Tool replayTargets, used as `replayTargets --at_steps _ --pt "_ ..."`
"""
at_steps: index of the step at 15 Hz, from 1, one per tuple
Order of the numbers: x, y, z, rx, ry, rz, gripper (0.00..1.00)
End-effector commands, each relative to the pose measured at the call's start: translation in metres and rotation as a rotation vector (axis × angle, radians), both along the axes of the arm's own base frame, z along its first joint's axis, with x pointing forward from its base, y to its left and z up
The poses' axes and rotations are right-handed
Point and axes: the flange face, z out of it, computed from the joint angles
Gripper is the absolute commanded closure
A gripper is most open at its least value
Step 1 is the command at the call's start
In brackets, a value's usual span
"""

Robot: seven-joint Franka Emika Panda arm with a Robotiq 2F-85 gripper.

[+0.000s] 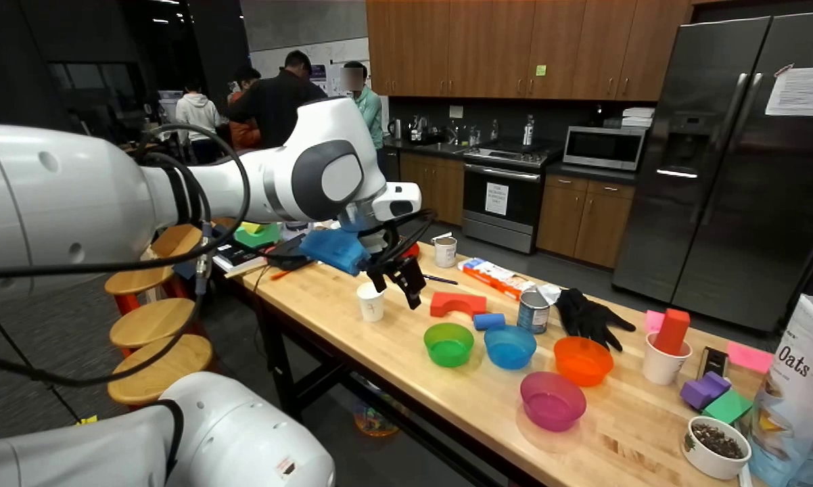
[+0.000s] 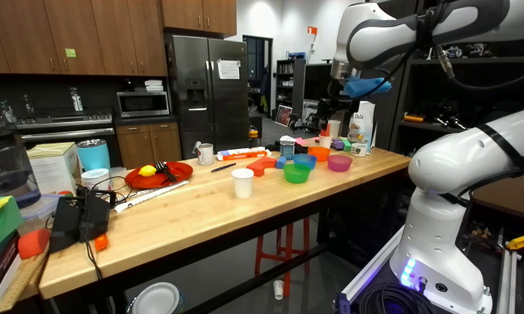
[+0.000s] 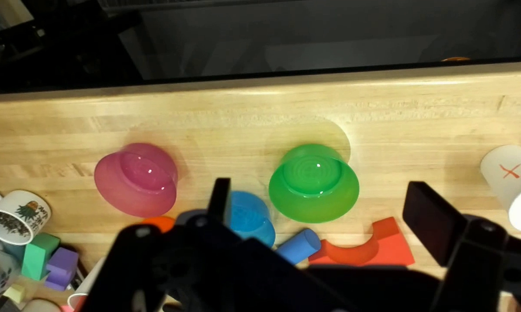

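Note:
My gripper (image 3: 319,195) is open and empty, above the wooden table. In an exterior view the gripper (image 1: 398,284) hangs near a white paper cup (image 1: 370,302) and a red arch block (image 1: 457,304). In the wrist view, a green bowl (image 3: 314,186) shows between the fingers. A blue bowl (image 3: 252,221) is partly hidden by a finger. A blue cylinder (image 3: 299,246) lies beside the red arch block (image 3: 386,247). A pink bowl (image 3: 139,180) is at left, and the white cup (image 3: 509,182) is at right. An orange bowl (image 1: 583,362) is mostly hidden in the wrist view.
A tin can (image 1: 533,311) and black glove (image 1: 586,318) lie behind the bowls. A cup with a red block (image 1: 671,331), a small white mug (image 1: 716,456) and an oats bag (image 1: 795,392) stand at one end. A red plate (image 2: 181,169) and black device (image 2: 76,218) are at the other.

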Motion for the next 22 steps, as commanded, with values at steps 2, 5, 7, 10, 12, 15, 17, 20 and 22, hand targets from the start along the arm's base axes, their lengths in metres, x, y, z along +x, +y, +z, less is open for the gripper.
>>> replayTargets --at_steps 2,5,7,10,12,15,17,20,22 --pt "0.003 -0.051 -0.001 -0.050 0.027 -0.126 0.00" --pt "0.002 -0.100 -0.006 -0.099 0.036 -0.162 0.00" --pt "0.009 -0.125 -0.016 -0.101 0.060 -0.145 0.00" --pt "0.028 -0.148 -0.034 -0.069 0.056 -0.081 0.00" --pt "0.044 -0.159 -0.038 -0.055 0.032 -0.020 0.00" --pt "0.072 -0.165 -0.037 -0.075 0.049 0.078 0.00" --pt "0.090 -0.163 -0.038 -0.077 0.070 0.142 0.00" --pt "0.114 -0.152 -0.050 -0.041 0.109 0.235 0.00" --pt "0.124 -0.146 -0.065 -0.004 0.140 0.272 0.00"
